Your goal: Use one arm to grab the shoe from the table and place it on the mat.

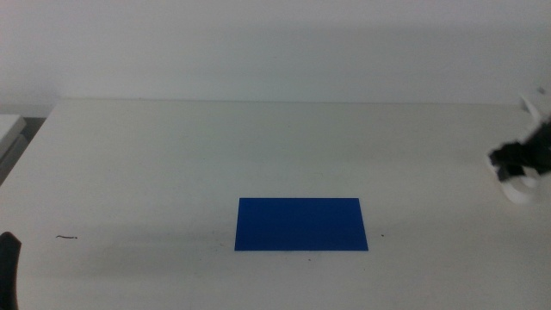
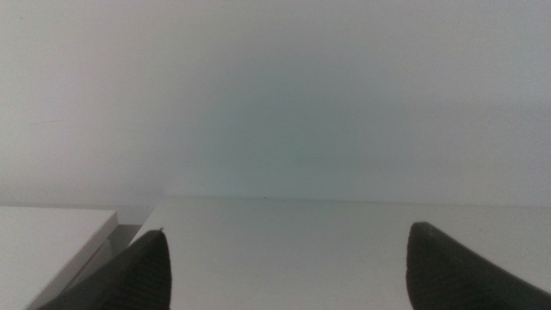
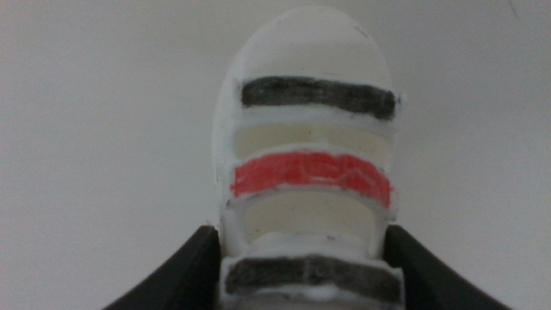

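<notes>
The shoe (image 3: 306, 172), white with two black straps and a red one, lies between my right gripper's (image 3: 301, 237) dark jaws, which press against both sides of its heel end. In the middle view only a white bit of the shoe (image 1: 519, 191) shows under the right gripper (image 1: 516, 168) at the table's (image 1: 172, 155) far right edge. The deep-blue mat (image 1: 301, 224) lies flat in the middle front of the table, well left of the shoe. My left gripper (image 2: 284, 250) is open and empty, waiting at the bottom left corner of the middle view (image 1: 7, 263).
A small dark scrap (image 1: 67, 237) lies on the table at the front left. A separate white surface (image 1: 9, 129) adjoins the table's left side and also shows in the left wrist view (image 2: 52, 232). A plain wall stands behind the table.
</notes>
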Robot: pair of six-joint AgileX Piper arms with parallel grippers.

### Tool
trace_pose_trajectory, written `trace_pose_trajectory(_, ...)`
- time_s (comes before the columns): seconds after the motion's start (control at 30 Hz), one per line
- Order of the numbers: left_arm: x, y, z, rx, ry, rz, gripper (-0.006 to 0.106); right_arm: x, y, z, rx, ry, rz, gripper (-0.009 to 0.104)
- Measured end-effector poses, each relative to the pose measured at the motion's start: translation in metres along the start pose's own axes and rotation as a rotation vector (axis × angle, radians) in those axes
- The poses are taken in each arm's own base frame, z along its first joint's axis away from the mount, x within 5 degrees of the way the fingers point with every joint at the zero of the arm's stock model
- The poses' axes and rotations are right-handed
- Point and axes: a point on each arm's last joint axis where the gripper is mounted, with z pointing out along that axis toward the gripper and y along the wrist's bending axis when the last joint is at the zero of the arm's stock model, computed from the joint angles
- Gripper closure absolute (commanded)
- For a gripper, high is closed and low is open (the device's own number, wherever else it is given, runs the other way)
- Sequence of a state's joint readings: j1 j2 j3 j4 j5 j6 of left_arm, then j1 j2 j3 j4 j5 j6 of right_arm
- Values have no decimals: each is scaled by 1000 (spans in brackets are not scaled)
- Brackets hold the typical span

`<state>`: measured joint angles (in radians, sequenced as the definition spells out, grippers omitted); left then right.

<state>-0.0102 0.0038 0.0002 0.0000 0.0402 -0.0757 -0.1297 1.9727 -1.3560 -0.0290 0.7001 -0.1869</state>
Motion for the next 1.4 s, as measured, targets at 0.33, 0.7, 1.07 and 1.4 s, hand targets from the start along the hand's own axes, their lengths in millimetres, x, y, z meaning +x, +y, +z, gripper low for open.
trace_pose_trajectory(0.33,0,0,0,0,0,0,7,-1,198,-78,-165,-161,-426,82)
trace_pose_trajectory(0.7,0,0,0,0,0,0,7,47,306,-62,-253,-92,-558,82)
trace_pose_trajectory(1.07,0,0,0,0,0,0,7,39,311,-56,-203,-261,-1108,82)
trace_pose_trajectory(1.4,0,0,0,0,0,0,7,42,313,-57,-216,-278,-1357,82)
